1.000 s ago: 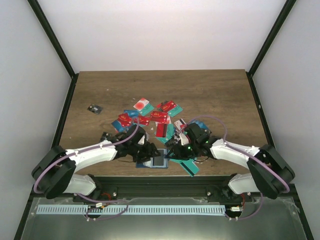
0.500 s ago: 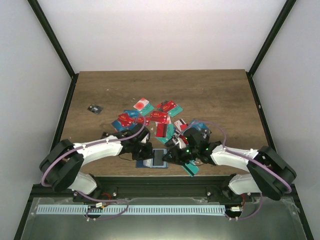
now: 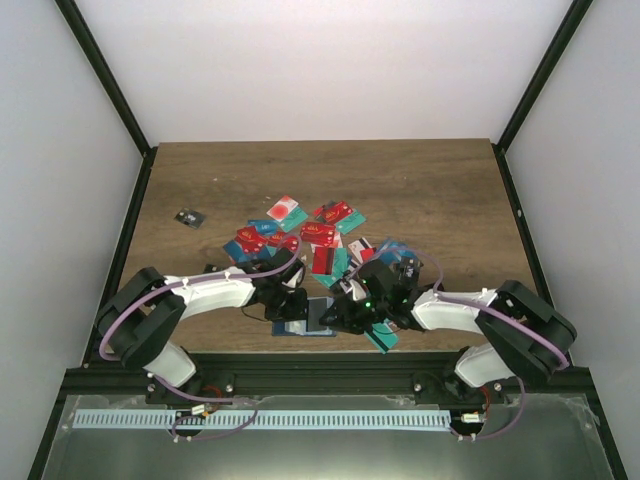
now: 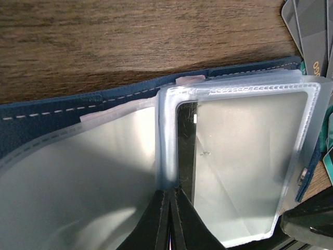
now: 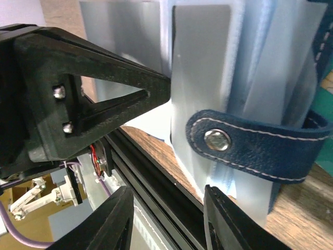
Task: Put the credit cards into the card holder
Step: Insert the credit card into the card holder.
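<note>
The table (image 3: 420, 190) carries the loose credit cards (image 3: 320, 232) mid-surface. The card holder (image 3: 312, 318) lies open at the near edge, between both arms. The left gripper (image 4: 169, 194), fingers together, bears on a clear sleeve (image 4: 244, 166) at its fold, probably to steady it; a pinch cannot be confirmed. The right gripper (image 5: 167, 190) stands apart, empty, beside the snap strap (image 5: 260, 143).

- The table (image 3: 430, 190) is dark brown wood grain.
- A loose heap of credit cards (image 3: 320, 232) in red, teal, blue and white lies around its middle, many of them overlapping.
- The card holder (image 3: 312, 320) lies open by the near edge, navy cover on the wood and clear sleeves facing up.
- 1 teal card (image 3: 381, 336) with a dark stripe lies just right of it.
- 1 small black card (image 3: 187, 217) lies alone, well apart to the left of the heap.
</note>
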Controlling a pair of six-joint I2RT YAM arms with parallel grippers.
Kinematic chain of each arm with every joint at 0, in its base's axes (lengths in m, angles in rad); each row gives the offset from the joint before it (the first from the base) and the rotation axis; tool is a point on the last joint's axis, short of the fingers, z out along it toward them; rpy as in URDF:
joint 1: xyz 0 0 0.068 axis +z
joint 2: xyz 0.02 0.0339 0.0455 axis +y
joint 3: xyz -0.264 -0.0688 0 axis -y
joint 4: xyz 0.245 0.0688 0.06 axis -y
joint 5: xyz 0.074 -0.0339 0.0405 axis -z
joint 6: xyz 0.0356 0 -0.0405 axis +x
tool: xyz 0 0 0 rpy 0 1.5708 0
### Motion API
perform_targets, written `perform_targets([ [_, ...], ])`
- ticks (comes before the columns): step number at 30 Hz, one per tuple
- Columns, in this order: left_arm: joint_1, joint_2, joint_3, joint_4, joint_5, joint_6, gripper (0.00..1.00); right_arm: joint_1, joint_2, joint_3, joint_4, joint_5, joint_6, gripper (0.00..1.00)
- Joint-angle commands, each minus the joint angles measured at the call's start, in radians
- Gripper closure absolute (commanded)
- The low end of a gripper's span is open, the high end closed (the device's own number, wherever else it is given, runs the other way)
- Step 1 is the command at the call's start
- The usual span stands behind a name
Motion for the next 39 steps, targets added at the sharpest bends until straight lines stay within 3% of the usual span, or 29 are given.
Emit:
perform_targets([
  [1,0.002,0.017,0.003,-0.027,-0.023,0.031,0.96,0.014,0.022,0.013,0.012,0.033,0.009,0.61],
  [39,0.003,-0.028,-0.031,0.012,-0.002,-0.015,0.96,0.028,0.126,0.124,-0.006,0.003,-0.044,0.61],
])
